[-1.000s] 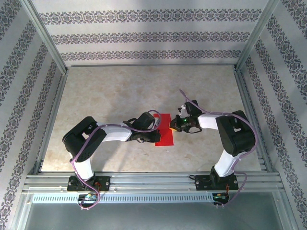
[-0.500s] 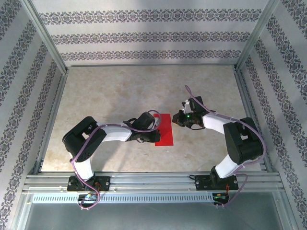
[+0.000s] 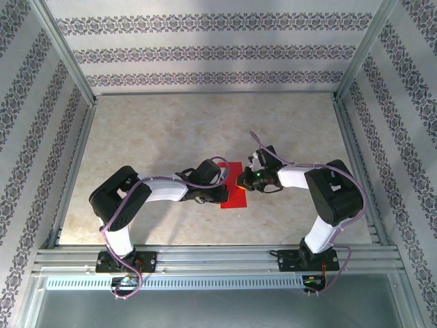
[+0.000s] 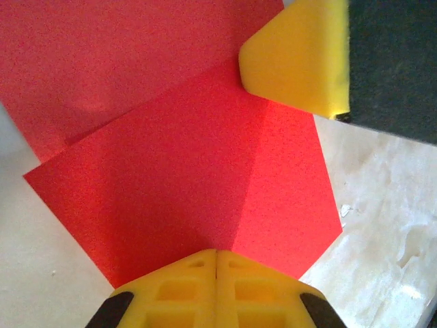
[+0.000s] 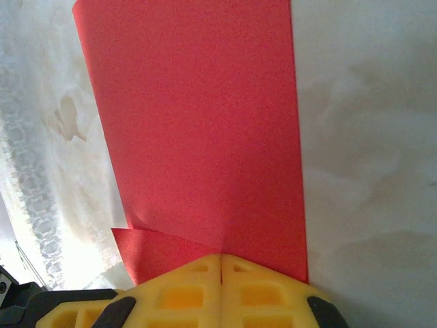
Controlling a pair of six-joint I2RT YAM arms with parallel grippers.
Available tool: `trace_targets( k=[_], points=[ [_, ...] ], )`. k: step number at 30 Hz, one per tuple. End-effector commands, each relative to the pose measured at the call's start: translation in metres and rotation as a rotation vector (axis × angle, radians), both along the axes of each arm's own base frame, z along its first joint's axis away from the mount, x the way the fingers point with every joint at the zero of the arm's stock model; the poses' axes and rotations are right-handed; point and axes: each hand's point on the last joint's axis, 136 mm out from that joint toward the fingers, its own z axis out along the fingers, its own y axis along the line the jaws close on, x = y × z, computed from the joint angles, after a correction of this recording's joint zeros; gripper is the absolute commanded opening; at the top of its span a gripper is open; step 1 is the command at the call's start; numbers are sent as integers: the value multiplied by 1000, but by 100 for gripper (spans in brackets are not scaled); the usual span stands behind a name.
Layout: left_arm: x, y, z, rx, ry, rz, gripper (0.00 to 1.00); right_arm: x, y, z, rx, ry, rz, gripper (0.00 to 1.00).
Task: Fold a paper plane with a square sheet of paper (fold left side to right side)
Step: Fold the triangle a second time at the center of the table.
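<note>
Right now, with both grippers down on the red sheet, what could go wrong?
1. The left gripper and right gripper are both shut, with their tips close together on the square sheet of paper. A sweep by either could bump the other.
2. In the right wrist view a layer pokes out at lower left, so pressing may set a skewed crease.
3. The table looks smooth, so a dragging tip may slide the sheet instead of creasing it.
</note>
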Motion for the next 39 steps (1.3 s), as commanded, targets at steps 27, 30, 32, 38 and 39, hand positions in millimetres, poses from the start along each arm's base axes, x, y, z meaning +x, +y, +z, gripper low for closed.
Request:
trace_targets(
  k=[27, 30, 32, 38, 39],
  points=[
    [-5, -10, -17, 14, 83, -48, 0, -20, -21, -37, -81, 88, -13, 0],
    [-13, -4, -18, 2, 88, -37, 0, -19, -23, -38, -83, 90, -18, 0],
    [-19, -1, -18, -3, 86, -43, 0, -19, -25, -38, -83, 91, -19, 0],
    [-34, 8, -17, -15, 79, -50, 0, -19, -27, -40, -87, 95, -21, 0],
    [-36, 9, -16, -21, 75, -50, 0, -20, -27, -41, -89, 97, -20, 0]
  ],
)
